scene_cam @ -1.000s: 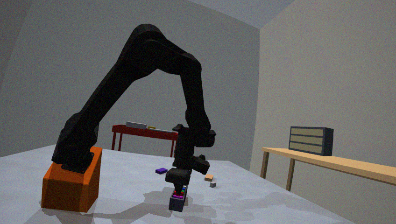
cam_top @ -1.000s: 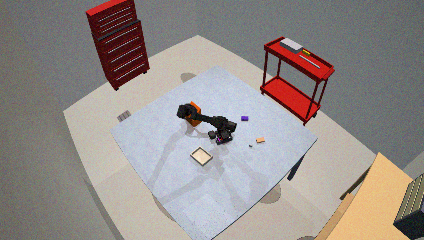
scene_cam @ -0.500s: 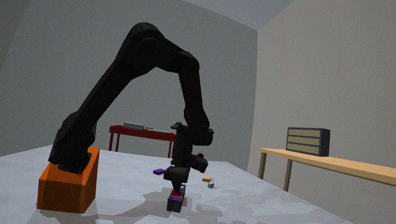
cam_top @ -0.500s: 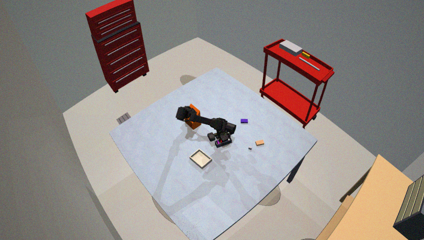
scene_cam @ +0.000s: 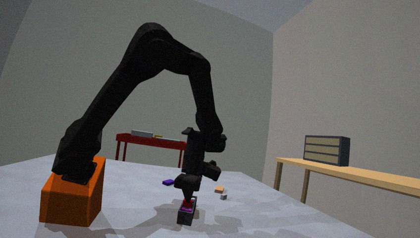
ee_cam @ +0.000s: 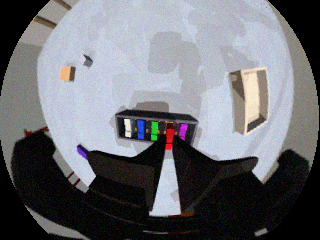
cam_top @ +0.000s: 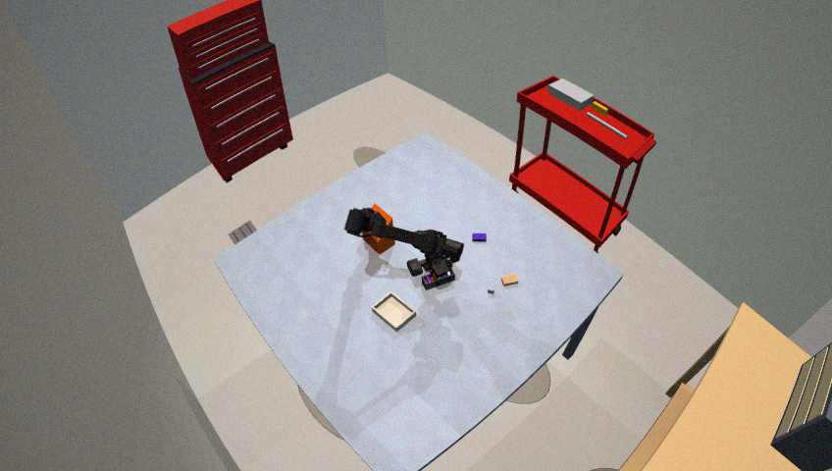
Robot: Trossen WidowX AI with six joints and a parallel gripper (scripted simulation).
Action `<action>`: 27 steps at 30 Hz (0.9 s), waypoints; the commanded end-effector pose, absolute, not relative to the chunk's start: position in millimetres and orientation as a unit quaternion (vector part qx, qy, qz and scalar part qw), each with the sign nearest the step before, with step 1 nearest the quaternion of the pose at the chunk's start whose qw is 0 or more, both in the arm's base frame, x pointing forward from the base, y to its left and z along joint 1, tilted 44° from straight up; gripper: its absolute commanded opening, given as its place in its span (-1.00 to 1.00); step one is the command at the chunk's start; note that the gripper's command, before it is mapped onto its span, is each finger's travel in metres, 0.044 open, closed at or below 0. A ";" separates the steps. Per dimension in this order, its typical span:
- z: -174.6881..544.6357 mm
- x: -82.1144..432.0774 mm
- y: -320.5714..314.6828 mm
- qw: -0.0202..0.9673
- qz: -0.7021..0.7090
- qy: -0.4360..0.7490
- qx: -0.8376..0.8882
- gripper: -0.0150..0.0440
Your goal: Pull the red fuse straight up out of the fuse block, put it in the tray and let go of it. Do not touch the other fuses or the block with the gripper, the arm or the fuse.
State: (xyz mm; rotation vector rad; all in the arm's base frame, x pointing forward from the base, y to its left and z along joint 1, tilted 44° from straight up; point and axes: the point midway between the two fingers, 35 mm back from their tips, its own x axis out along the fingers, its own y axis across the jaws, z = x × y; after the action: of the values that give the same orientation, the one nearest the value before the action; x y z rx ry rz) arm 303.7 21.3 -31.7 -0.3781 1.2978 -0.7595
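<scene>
The red fuse [ee_cam: 170, 139] [scene_cam: 187, 204] is between my fingertips and stands higher than the other fuses. Whether its lower end is clear of the block cannot be told. My gripper [ee_cam: 169, 137] [scene_cam: 187, 201] is shut on it, pointing down over the block. The black fuse block [scene_cam: 184, 218] [cam_top: 439, 284] [ee_cam: 150, 115] holds a white fuse [ee_cam: 128, 128], a blue fuse [ee_cam: 141, 131], a green fuse [ee_cam: 155, 131] and a magenta fuse [ee_cam: 183, 131]. The cream tray [cam_top: 394, 311] [ee_cam: 258, 97] is apart from the block, to its right in the wrist view, and looks empty.
A purple block [cam_top: 479, 237] [scene_cam: 168, 182] [ee_cam: 82, 151], an orange-tan block [cam_top: 509, 280] [scene_cam: 219, 189] [ee_cam: 67, 74] and a small grey cube [cam_top: 491, 290] [scene_cam: 223, 197] [ee_cam: 87, 60] lie on the table beyond the fuse block. The arm stands on an orange base [cam_top: 382, 241] [scene_cam: 66, 206].
</scene>
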 end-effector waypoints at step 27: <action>-20.6 302.9 32.2 0.715 -0.343 0.585 -0.168 -0.49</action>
State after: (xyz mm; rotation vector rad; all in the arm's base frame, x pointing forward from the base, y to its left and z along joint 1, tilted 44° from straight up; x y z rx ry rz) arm 302.3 30.4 -22.2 -0.3802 1.2983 -0.7589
